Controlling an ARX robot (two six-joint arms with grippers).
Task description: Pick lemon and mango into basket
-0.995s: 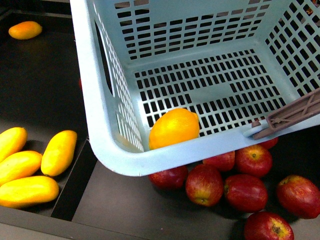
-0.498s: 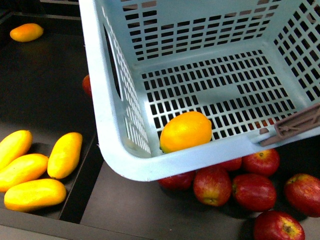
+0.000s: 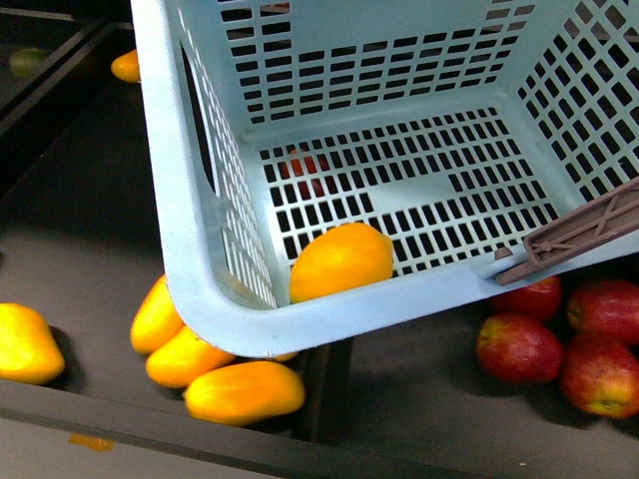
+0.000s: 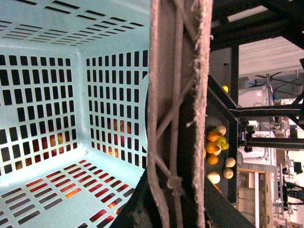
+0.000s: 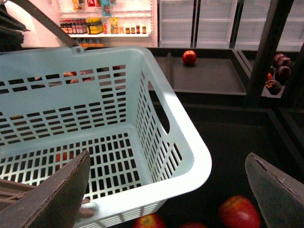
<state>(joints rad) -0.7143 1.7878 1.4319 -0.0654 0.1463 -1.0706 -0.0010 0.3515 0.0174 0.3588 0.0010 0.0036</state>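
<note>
Lemon (image 3: 339,261) is in the basket (image 3: 399,304): on the slatted floor, in the near left corner, touching the near wall. No mango in there yet.

Mangoes (image 3: 245,391): three bunched at the front edge of the left produce bin, just beside the divider (image 3: 324,384), partly under the basket's near left corner. One more (image 3: 25,344) well off toward the bin's left edge. Apples (image 3: 519,347) in the bin right of the divider.

Right claw (image 5: 167,156): spread wide, holding nothing, above the basket's corner on the apple side.

Left claw: fingers not made out. The basket handle (image 4: 175,95) fills its wrist view, so probably carrying the basket, but cannot tell.

Step in hand, as I read it: lemon done, mango next. That means crossing to the left bin and taking a mango the basket does not cover, gripped across its narrow width.
</note>
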